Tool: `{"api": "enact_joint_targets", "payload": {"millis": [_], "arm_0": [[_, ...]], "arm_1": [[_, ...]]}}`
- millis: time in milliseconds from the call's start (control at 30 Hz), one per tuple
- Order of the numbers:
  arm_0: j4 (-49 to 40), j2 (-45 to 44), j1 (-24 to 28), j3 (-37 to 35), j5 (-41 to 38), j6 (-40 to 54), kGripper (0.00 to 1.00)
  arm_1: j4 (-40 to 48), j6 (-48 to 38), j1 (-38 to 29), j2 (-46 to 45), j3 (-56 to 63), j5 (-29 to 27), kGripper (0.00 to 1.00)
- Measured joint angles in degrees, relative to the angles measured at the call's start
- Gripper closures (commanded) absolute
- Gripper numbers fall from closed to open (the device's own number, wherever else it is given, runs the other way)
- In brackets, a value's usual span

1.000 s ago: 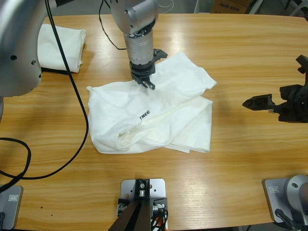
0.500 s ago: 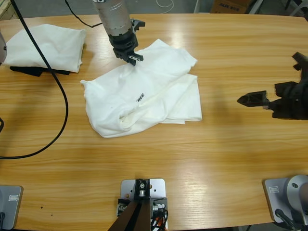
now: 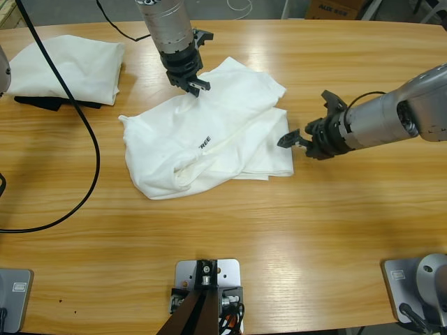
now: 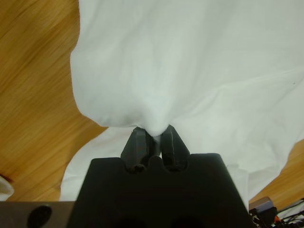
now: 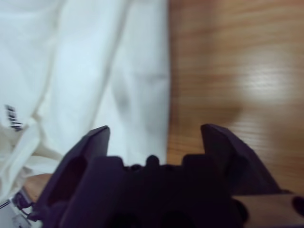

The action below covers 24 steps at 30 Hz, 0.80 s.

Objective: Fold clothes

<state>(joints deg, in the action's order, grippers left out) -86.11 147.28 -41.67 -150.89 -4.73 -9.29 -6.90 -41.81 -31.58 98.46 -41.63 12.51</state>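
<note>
1. One white T-shirt lies folded into a neat packet at the upper left of the high view, atop something dark, which suggests part of the job is done.
2. A second T-shirt sprawls crumpled at the centre of the wooden table, its black chest lettering showing between loose folds; by the look of it, its folding has barely begun.
3. Reaching down from the top of the frame, the left gripper has its jaws pinched tight on the upper edge of the crumpled shirt; the left wrist view shows a tuft of white cloth clamped between the closed jaws.
4. Entering from the right edge, the right gripper hovers with jaws spread wide, just beside the shirt's right-hand edge and gripping nothing; the right wrist view shows that edge running between the parted jaws, bare wood to its right.
</note>
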Motion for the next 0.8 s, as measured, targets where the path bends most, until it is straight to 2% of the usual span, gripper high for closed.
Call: {"api": "enact_joint_targets", "payload": {"millis": [100, 233, 300, 433, 467, 700, 733, 800], "arm_0": [[0.0, 0.0, -0.1, 0.0, 0.0, 0.0, 1.0], [0.0, 0.0, -0.1, 0.0, 0.0, 0.0, 1.0], [0.0, 0.0, -0.1, 0.0, 0.0, 0.0, 1.0], [0.0, 0.0, -0.1, 0.0, 0.0, 0.0, 1.0], [0.0, 0.0, -0.1, 0.0, 0.0, 0.0, 1.0], [0.0, 0.0, -0.3, 0.0, -0.1, 0.0, 1.0], [0.0, 0.0, -0.3, 0.0, -0.1, 0.0, 1.0], [0.0, 0.0, -0.3, 0.0, -0.1, 0.0, 1.0]], "arm_1": [[2.8, -0.1, 0.0, 0.8, 0.4, 1.7, 0.694], [4.2, -0.3, 0.0, 1.9, 1.0, 3.2, 0.689], [4.3, -0.6, 0.0, 2.3, 1.2, 3.2, 0.648], [4.3, -1.0, -0.1, 2.4, 2.0, 3.1, 0.272], [4.1, -1.1, -0.2, 2.4, 2.3, 2.8, 0.243], [-0.8, -2.0, -1.0, -0.6, 2.7, -0.2, 0.258], [-0.9, -2.4, -1.4, -0.6, 2.8, -0.2, 0.288], [-0.9, -3.0, -2.2, -0.7, 2.8, -0.2, 0.527]]}}
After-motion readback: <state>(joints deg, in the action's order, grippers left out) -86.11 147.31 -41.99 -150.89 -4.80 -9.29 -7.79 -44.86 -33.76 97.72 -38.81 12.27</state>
